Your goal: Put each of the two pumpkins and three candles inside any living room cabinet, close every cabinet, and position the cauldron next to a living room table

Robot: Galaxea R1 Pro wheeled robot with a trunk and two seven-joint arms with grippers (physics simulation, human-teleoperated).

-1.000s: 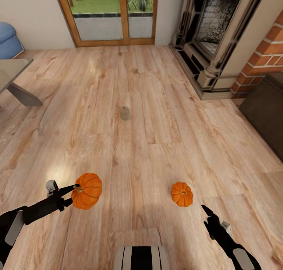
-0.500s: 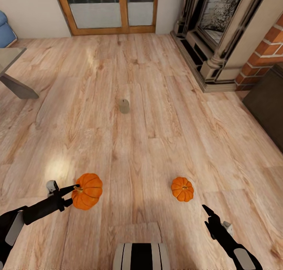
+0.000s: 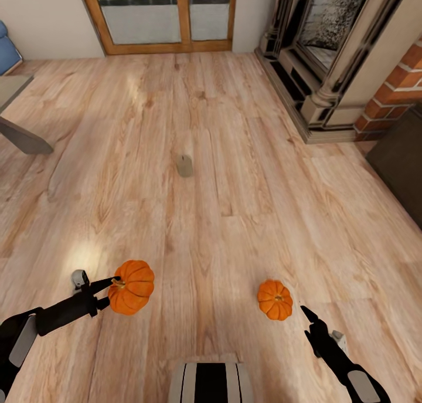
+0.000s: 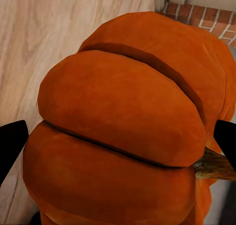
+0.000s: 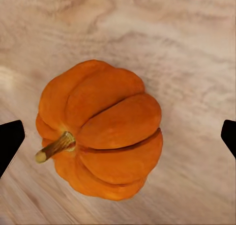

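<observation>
My left gripper (image 3: 109, 292) is shut on the larger pumpkin (image 3: 132, 286) and holds it above the floor at the lower left. In the left wrist view this pumpkin (image 4: 123, 131) sits between the two black fingertips (image 4: 11, 147). The smaller pumpkin (image 3: 275, 300) lies on the wooden floor at the lower right. My right gripper (image 3: 309, 318) stands open just to the right of it, apart from it. The right wrist view shows that pumpkin (image 5: 101, 129) centred between the spread fingers (image 5: 10, 141). One beige candle (image 3: 184, 165) stands upright on the floor further ahead. A dark brown cabinet (image 3: 403, 168) shows at the right edge.
A stone fireplace (image 3: 328, 51) with a brick wall stands at the far right. A glazed wooden door (image 3: 164, 16) is straight ahead. A grey table's corner (image 3: 14, 127) and a blue seat (image 3: 7, 50) show at the left. Open wooden floor lies between.
The whole view has shifted as the camera moved. The floor pumpkin now lies closer to my right gripper. The left gripper still holds its pumpkin the same way.
</observation>
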